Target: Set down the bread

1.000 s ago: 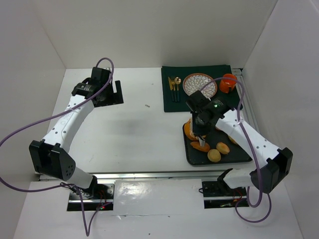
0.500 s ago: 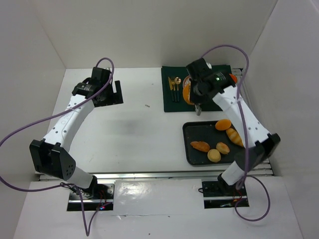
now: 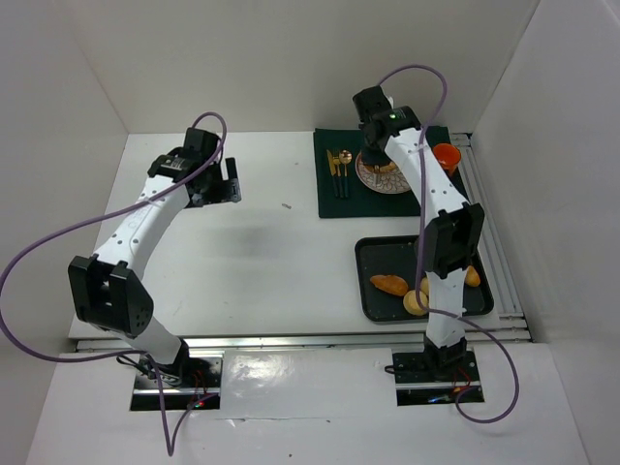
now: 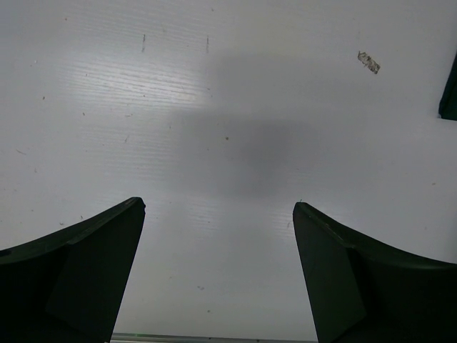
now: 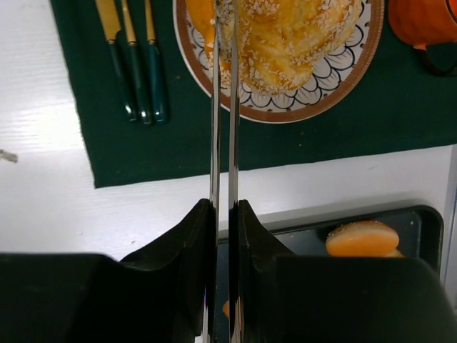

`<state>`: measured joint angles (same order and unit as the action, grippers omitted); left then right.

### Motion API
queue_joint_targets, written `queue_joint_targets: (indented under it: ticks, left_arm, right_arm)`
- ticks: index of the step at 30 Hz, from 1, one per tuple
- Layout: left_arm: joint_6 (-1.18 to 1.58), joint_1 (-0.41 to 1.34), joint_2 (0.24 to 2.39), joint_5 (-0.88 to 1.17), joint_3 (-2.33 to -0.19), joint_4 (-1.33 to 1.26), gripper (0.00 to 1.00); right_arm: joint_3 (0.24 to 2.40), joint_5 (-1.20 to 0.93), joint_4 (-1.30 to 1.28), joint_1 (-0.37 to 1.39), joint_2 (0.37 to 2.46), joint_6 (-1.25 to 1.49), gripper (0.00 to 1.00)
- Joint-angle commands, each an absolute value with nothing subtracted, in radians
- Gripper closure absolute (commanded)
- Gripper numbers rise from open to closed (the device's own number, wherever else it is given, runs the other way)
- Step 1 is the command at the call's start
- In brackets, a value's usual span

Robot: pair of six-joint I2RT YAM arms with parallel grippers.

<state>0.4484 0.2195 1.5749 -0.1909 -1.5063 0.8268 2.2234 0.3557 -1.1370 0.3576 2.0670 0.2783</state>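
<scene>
The right claw (image 5: 223, 205) is squeezed together on thin metal tongs (image 5: 215, 107). Their blades lie across the bread (image 5: 285, 36), which rests on the patterned plate (image 5: 343, 78), at twelve o'clock from the tray (image 3: 387, 257). Placing looks nearly finished; the next move calls for loosening the tongs and lifting clear.

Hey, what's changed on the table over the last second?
The right claw, shut on the tongs, swung from the black tray to the patterned plate farther back, carrying the bread, which is now over the plate; whether it's released is unclear. The left claw hardly moved, and the other pastries stayed on the tray.
</scene>
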Motion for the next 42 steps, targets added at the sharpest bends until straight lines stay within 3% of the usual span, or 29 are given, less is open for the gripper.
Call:
queue_joint_targets:
  ticks: [1,6,11,14,16,17,26,30,42]
  left_arm:
    - [0.446,0.21,1.582,-0.202,-1.563,0.822,0.02]
    - [0.446,0.21,1.591,-0.212,-1.563,0.822,0.02]
    - [0.446,0.21,1.6,-0.212,-1.563,0.822,0.02]
    - [0.446,0.21,1.609,-0.212,-1.572,0.822,0.02]
    - [0.446,0.21,1.609,-0.212,-1.572,0.822,0.02]
    - [0.446,0.21,1.609,-0.212,-1.572,0.822,0.02]
    - [0.446,0.21,1.618,-0.202,-1.572,0.822,0.02]
    - [0.437,0.21,1.618,-0.193,-1.581,0.822,0.02]
    - [0.446,0.201,1.628,-0.173,-1.559,0.822,0.02]
  right_arm:
    - [2.258,0.384,-1.039,0.333,2.057,0.241,0.88]
    - [2.174,0.374,-0.967,0.301,2.068,0.241,0.88]
    - [2.157,0.353,-0.952,0.282,2.079,0.25,0.75]
    - [2.168,0.341,-0.963,0.282,2.088,0.25,0.64]
    - [2.18,0.341,-0.985,0.282,2.079,0.25,0.47]
    - [2.18,0.341,-0.985,0.282,2.079,0.25,0.45]
    - [2.189,0.331,-1.037,0.282,1.938,0.259,0.45]
    - [2.093,0.331,-1.081,0.293,1.818,0.281,0.45]
    - [1.488,0.321,-1.307,0.282,1.301,0.546,0.47]
